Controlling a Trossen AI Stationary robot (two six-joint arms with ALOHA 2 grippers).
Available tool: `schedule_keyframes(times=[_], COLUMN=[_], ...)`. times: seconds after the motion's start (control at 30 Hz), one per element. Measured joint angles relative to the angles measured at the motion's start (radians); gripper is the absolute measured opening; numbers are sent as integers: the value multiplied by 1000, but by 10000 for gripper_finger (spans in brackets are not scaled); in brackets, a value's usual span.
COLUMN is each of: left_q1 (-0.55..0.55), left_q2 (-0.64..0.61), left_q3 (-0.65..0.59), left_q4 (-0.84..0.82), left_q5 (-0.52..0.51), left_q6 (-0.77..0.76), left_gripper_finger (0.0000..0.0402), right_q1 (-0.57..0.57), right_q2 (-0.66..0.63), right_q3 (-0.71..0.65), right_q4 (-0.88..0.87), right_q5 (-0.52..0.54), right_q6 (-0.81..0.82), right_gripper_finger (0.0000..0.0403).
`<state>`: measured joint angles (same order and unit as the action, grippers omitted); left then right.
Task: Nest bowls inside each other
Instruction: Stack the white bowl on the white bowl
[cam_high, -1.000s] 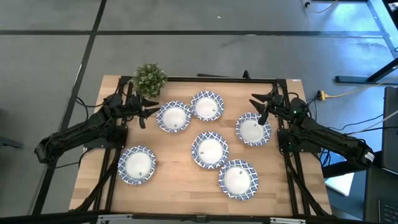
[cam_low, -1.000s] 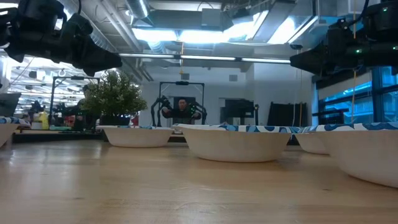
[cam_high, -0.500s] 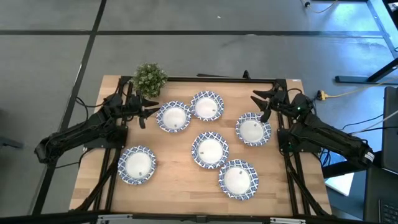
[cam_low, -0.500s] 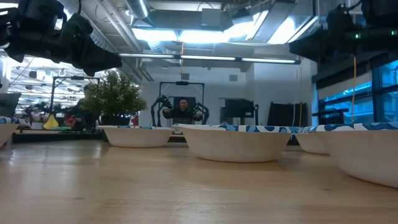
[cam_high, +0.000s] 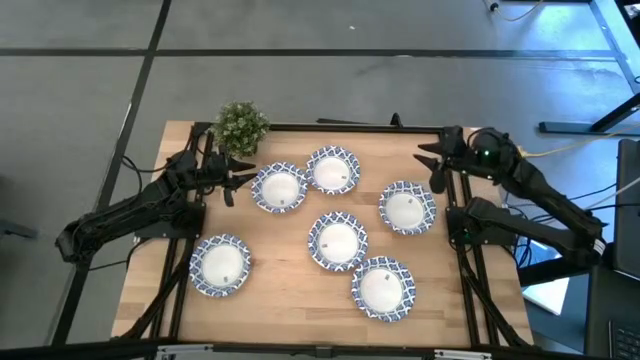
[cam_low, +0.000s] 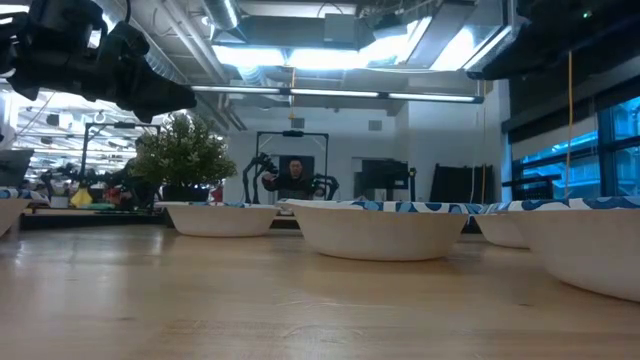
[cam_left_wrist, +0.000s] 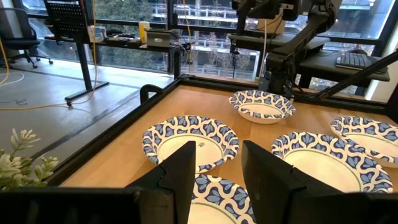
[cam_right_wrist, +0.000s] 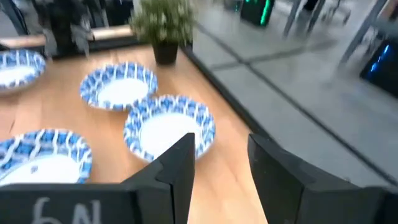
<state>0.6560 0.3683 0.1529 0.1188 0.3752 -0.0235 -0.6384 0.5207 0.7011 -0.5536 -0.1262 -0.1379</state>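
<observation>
A: Bowls?
B: Six bowls (cam_high: 337, 241) spread singly across the table (cam_high: 290, 290), none nested.
A: Claws?
B: Left gripper (cam_high: 237, 179) spread, beside the plant (cam_high: 241, 126); right gripper (cam_high: 432, 165) spread, empty, above the far right edge.

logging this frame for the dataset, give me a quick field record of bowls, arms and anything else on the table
bowls: six, all separate, none nested
bowl positions: far pair and; right; centre; near right; near left
left tool: open, beside the far-left bowl, holding nothing
right tool: open, raised by the far right table edge, holding nothing
other: potted plant at far left corner
table: wood
</observation>
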Motion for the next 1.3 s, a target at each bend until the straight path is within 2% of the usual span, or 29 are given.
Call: schedule_keyframes(times=[0.27, 0.83, 1.1, 1.3], left_q1=[0, 0, 0, 0], left_q2=[0, 0, 0, 0], left_q3=[0, 0, 0, 0], left_q4=[0, 0, 0, 8], left_q5=[0, 0, 0, -58], left_q6=[0, 0, 2, 27], left_gripper_finger=[124, 124, 124, 124], right_q1=[0, 0, 0, 0], right_q2=[47, 48, 48, 48], right_q3=[92, 93, 93, 93], right_q4=[-168, -170, -170, -170], right_q5=[1, 1, 2, -6], right_q6=[3, 7, 81, 141], right_gripper_finger=[149, 149, 149, 149])
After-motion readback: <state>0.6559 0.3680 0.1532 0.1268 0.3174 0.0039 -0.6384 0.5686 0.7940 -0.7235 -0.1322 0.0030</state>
